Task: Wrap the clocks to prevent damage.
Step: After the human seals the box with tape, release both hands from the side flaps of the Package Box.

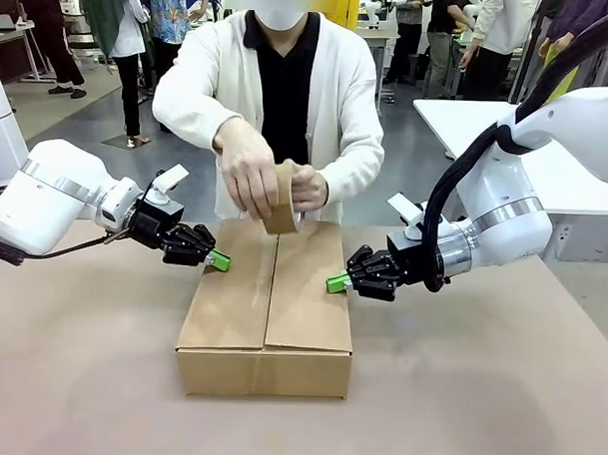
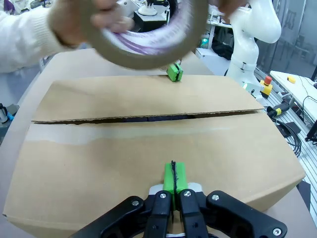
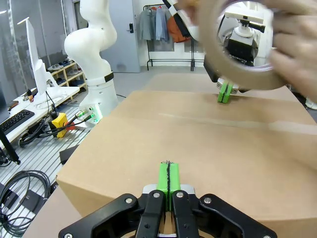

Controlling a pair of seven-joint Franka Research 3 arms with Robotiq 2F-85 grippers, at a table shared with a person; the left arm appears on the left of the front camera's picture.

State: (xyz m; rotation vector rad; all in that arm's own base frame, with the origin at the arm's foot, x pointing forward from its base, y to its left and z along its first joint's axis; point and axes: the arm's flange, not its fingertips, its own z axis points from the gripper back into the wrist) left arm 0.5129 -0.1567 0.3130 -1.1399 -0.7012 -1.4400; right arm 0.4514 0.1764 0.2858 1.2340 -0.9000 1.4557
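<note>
A closed cardboard box (image 1: 266,306) lies mid-table with its two top flaps meeting along a centre seam. The clocks are out of view. My left gripper (image 1: 219,260) is shut, its green tips resting on the box's left top edge (image 2: 148,144). On the opposite top edge my right gripper (image 1: 337,283) rests in the same way, also shut with nothing between its fingers. At the far end of the seam the person's hands (image 1: 248,176) hold a brown tape roll (image 1: 282,199). The roll hangs close overhead in the wrist views (image 2: 143,59) (image 3: 237,77).
The brown table top (image 1: 478,393) has free room in front of and beside the box. A white table (image 1: 547,146) stands at the back right, with people walking behind. Cables and a keyboard (image 3: 20,119) lie off the table's side.
</note>
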